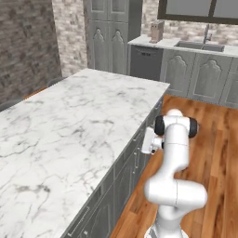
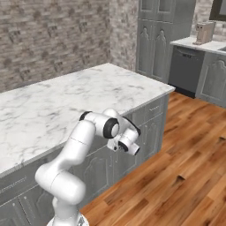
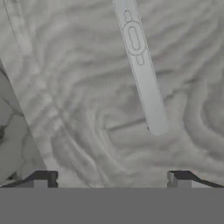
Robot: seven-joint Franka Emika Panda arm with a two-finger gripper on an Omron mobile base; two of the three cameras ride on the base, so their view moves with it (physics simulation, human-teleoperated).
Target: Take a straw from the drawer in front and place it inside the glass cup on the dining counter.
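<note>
My gripper (image 3: 111, 180) is open, its two dark fingertips (image 3: 43, 178) wide apart with nothing between them. It points straight at a grey drawer front (image 3: 87, 109) from close up. A long pale handle bar (image 3: 142, 65) crosses that panel, above and slightly right of the fingertips. The hand (image 1: 148, 142) hovers against the grey base of the dining counter (image 1: 69, 130), just under the marble edge. From the right, the gripper (image 2: 120, 145) faces the panelled base below the slab (image 2: 66, 103). The drawer looks shut. The straw and the glass cup are out of view.
Wood floor (image 2: 176, 167) stretches to the right of the counter. At the back stand tall grey cabinets (image 1: 111, 32), a dark dishwasher (image 1: 145, 60) and a pale worktop with sink and tap (image 1: 200, 44). A brown block (image 1: 156, 31) sits on that worktop.
</note>
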